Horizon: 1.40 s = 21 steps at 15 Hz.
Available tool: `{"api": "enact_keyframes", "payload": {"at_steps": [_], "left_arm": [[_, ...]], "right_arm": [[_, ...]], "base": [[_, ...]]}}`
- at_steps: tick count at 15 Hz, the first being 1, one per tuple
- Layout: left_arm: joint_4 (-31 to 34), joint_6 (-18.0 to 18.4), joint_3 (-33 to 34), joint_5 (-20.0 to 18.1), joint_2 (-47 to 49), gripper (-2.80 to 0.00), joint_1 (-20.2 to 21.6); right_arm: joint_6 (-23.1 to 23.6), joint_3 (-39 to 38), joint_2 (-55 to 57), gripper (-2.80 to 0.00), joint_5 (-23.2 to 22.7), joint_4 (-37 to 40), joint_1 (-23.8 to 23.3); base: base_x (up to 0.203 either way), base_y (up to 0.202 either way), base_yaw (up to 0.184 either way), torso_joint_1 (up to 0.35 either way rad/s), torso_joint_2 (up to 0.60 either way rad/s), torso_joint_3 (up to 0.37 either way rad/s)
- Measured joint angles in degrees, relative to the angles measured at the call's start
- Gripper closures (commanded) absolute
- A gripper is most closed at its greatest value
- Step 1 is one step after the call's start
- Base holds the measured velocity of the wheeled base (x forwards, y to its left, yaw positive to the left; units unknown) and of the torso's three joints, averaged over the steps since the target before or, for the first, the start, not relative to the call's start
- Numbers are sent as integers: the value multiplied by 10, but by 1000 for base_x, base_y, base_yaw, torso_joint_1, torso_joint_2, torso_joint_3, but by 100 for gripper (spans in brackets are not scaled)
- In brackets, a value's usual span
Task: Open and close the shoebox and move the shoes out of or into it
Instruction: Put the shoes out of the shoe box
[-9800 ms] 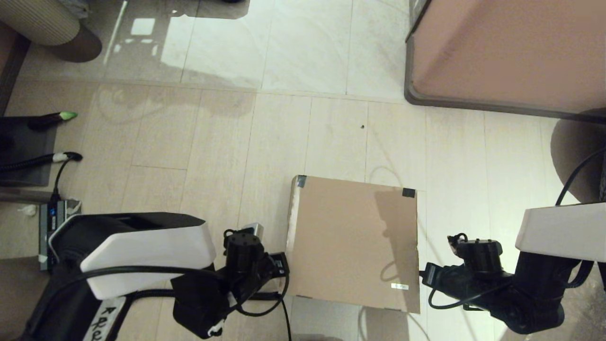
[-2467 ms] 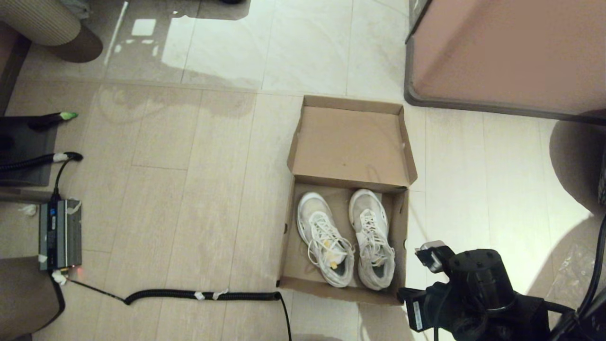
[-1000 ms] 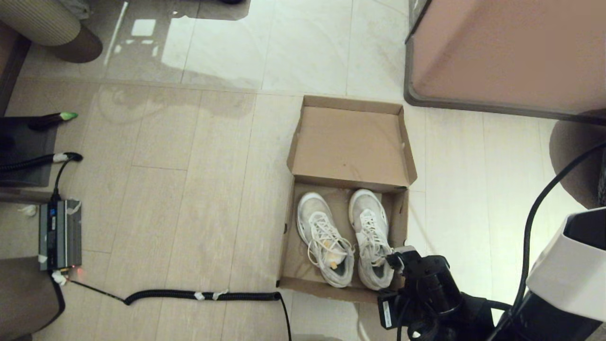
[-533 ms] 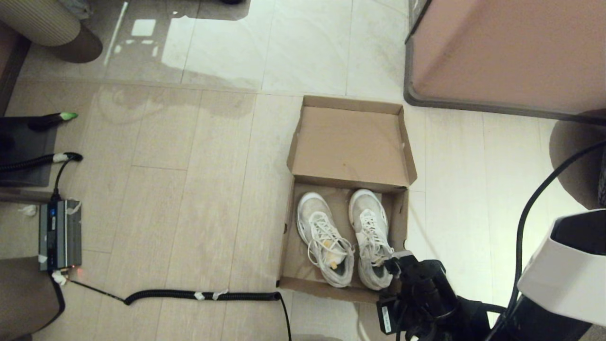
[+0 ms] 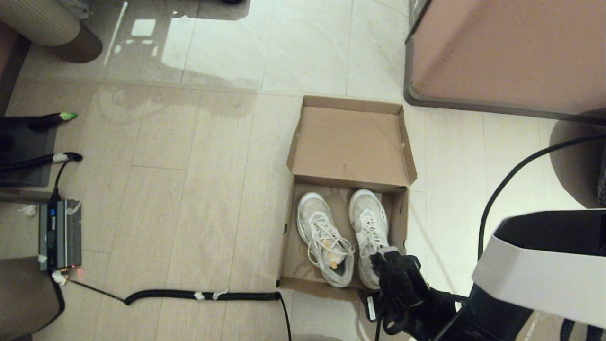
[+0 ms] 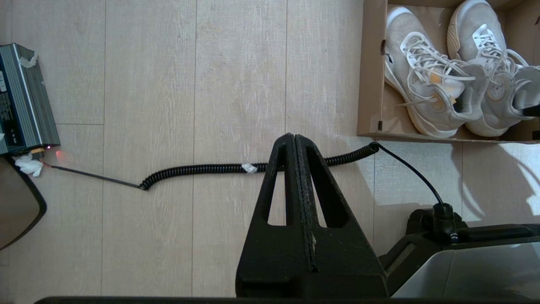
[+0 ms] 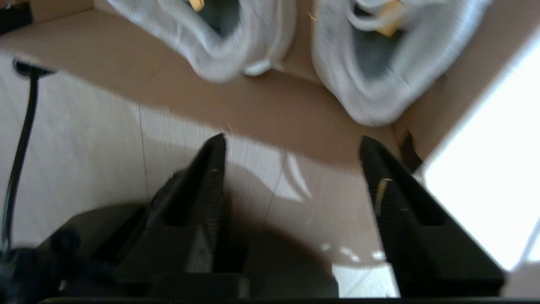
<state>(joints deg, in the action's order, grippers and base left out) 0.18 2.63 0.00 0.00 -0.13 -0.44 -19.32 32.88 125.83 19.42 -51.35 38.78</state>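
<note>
With the shoebox (image 5: 350, 142) lid now flipped open, we are bringing our right end effector (image 7: 291, 169), fingers wide, toward the heel of the left-hand one of the shoes (image 5: 371, 232) inside; our left end effector (image 6: 295, 145) is staying pressed closed over the floor.

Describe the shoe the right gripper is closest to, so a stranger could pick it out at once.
Find the open shoebox on the floor, its lid folded back. Two white sneakers lie inside, toes toward the lid. Pick the right-hand shoe, nearest the box's right wall; the right gripper, jaws open, hangs at its heel, while the left-hand shoe lies clear.

White-shelled right arm (image 5: 539, 265), black wrist, black cables, black wedge-shaped fingers (image 7: 202, 198).
</note>
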Motion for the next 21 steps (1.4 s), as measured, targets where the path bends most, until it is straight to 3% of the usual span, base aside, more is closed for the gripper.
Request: {"api": "enact_keyframes", "payload": {"at_steps": [9, 12, 13, 21], "left_arm": [[0, 0, 0, 0, 0, 0, 0], [0, 0, 0, 0, 0, 0, 0], [0, 0, 0, 0, 0, 0, 0], [0, 0, 0, 0, 0, 0, 0]], "right_arm": [[16, 157, 119, -280, 55, 7, -23], [16, 213, 139, -280, 57, 63, -32], [16, 229, 142, 0, 58, 82, -34], [15, 318, 145, 0, 61, 228, -35]], "base": [[0, 0, 0, 0, 0, 0], [0, 0, 0, 0, 0, 0], [0, 0, 0, 0, 0, 0], [0, 0, 0, 0, 0, 0]]}}
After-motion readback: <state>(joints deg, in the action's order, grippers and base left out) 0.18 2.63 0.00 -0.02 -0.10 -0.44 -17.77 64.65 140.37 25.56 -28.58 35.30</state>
